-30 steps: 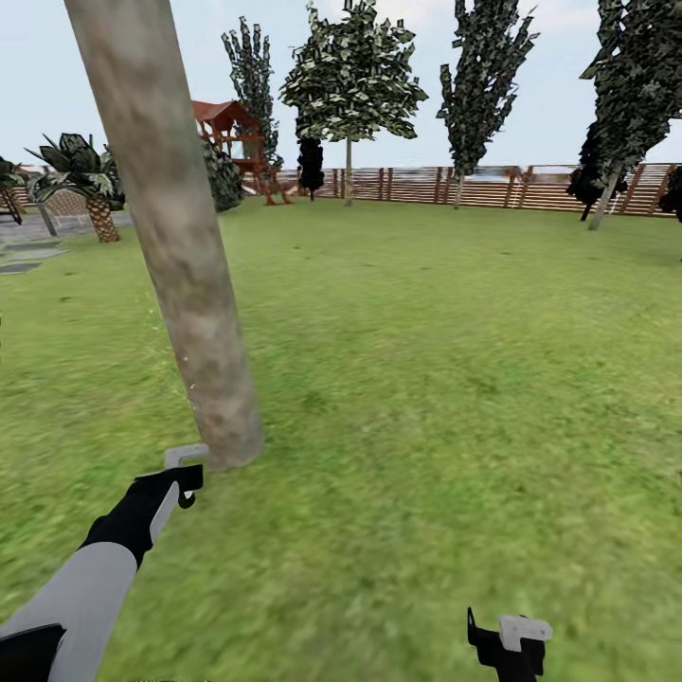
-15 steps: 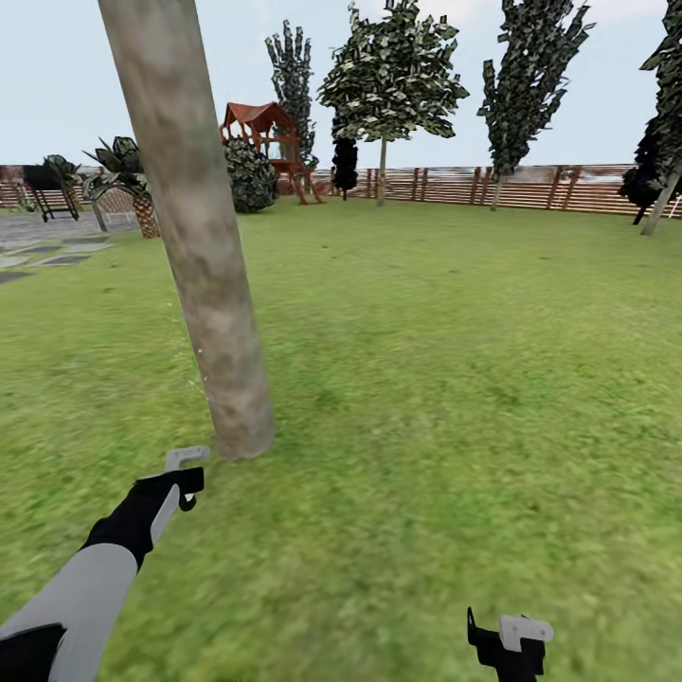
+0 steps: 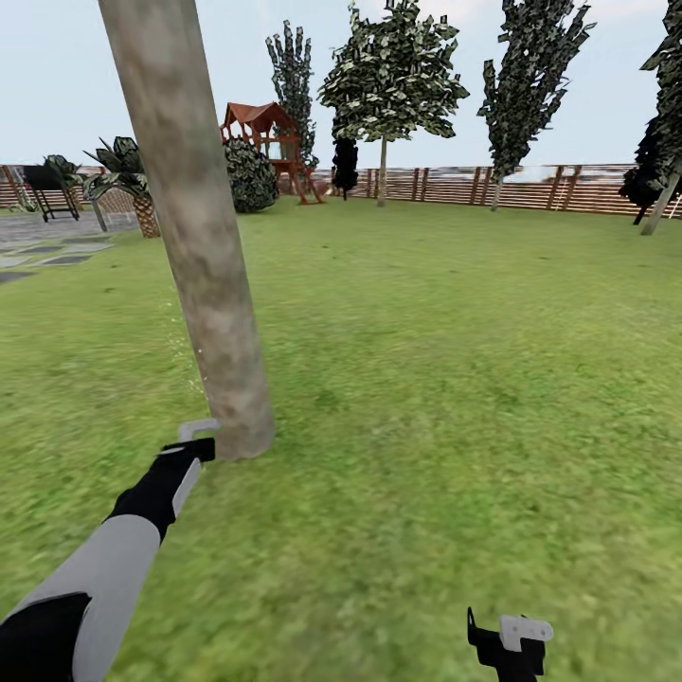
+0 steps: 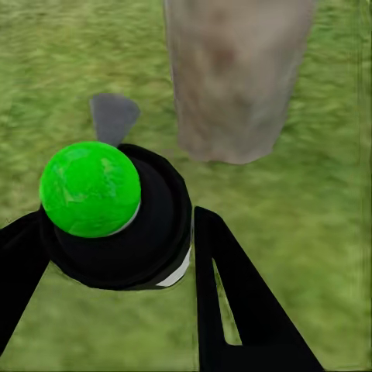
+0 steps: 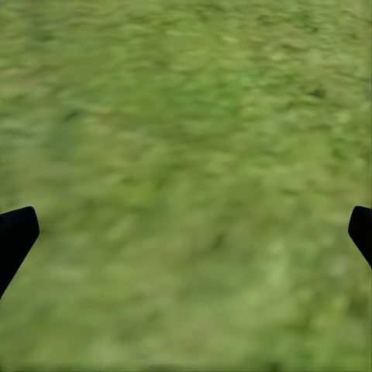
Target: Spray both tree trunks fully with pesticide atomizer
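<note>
The blurry green grass lawn point(image 3: 455, 379) fills the head view's lower half. From its left rises the thick, smooth, pale beige-grey mottled tree trunk point(image 3: 194, 218), leaning slightly. The left gripper point(image 4: 116, 256) is closed around the black round-bodied pesticide atomizer with a glossy green ball top point(image 4: 91, 190), just beside the trunk's base. The right gripper point(image 5: 186, 232), lower right, hangs wide open over grass, empty. No writing is legible.

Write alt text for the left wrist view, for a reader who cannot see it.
The left pincer grips a black atomizer with a round bright green cap, its grey nozzle aimed near the base of a thick, pale grey-beige mottled tree trunk rising from green grass lawn.
</note>
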You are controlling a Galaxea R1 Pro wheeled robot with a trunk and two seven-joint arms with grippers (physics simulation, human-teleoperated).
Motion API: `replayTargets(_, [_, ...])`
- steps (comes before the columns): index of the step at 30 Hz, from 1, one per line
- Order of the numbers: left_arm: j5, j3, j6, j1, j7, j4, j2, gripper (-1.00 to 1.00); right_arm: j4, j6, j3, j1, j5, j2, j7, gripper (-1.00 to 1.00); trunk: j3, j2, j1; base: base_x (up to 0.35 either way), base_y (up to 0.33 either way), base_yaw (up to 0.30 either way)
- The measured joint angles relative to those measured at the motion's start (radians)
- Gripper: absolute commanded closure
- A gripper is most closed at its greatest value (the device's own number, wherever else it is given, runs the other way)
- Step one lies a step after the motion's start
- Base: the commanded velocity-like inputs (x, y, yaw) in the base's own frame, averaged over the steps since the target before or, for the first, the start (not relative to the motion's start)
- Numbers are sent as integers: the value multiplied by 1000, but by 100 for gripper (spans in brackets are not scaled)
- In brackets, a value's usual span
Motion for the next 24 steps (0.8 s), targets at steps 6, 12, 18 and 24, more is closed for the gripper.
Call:
replayTargets(6, [2,-135,53,8,-157,-4,-14,100,0,0,0,0,0,1,0,-100,0,0,0,0,0,0])
replayTargets(12, [2,-147,58,8,-173,-16,-20,100,0,0,0,0,0,1,0,-100,0,0,0,12,0,0])
replayTargets(18, [1,-142,114,9,-173,-66,-7,100,0,0,0,0,0,0,0,-100,0,0,0,279,5,-5])
replayTargets(24, [-5,-130,130,10,-172,-105,104,100,0,0,1,0,0,1,0,-100,0,0,0,106,20,-108])
